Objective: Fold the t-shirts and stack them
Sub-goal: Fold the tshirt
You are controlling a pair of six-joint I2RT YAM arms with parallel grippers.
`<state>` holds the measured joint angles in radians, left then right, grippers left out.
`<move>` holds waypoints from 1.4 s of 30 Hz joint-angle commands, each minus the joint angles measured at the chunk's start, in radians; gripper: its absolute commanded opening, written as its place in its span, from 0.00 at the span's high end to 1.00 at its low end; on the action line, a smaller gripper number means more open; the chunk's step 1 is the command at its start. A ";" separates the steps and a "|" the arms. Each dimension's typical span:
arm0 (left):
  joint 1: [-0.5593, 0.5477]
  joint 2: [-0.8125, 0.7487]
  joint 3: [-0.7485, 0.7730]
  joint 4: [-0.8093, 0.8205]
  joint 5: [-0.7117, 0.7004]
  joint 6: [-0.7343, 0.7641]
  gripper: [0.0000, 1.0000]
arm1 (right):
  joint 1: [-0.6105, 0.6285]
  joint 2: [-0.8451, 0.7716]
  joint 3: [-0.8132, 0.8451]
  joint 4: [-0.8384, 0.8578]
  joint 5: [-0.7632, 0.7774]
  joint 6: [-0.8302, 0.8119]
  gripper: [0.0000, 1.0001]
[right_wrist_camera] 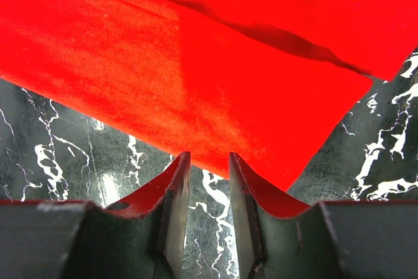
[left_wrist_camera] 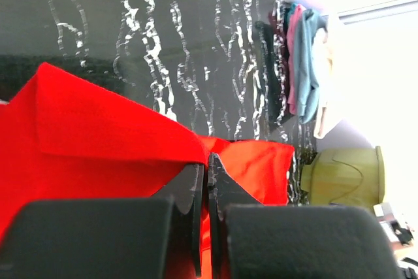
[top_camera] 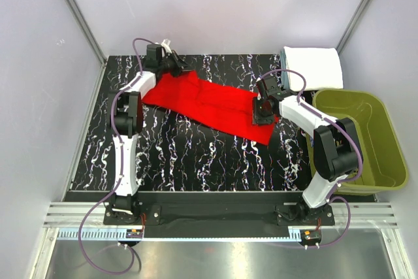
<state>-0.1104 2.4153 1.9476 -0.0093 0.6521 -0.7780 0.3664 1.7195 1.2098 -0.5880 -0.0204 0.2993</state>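
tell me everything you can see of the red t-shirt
The red t-shirt is plain bright red soft cloth, folded into a long band with a layered edge showing. It lies slantwise on the black marbled table, far left to mid right. The left gripper is shut, pinching its far-left end; the right gripper stands open at its right-hand edge, not holding it.

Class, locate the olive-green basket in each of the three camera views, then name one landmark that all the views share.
Top external: the basket sits at the right edge, beside the table.
Left wrist: lower right, beyond the red t-shirt.
Right wrist: not in it.
Shared landmark: the red t-shirt, seen in all three views.
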 commanded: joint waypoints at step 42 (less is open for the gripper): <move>0.048 -0.401 -0.360 -0.454 -0.434 0.031 0.94 | 0.068 0.008 0.099 0.017 -0.021 0.046 0.60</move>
<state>-0.0547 2.0647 1.5940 -0.4126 0.2928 -0.7837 0.4221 1.7298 1.3140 -0.5953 -0.0319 0.3370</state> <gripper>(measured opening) 0.053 0.394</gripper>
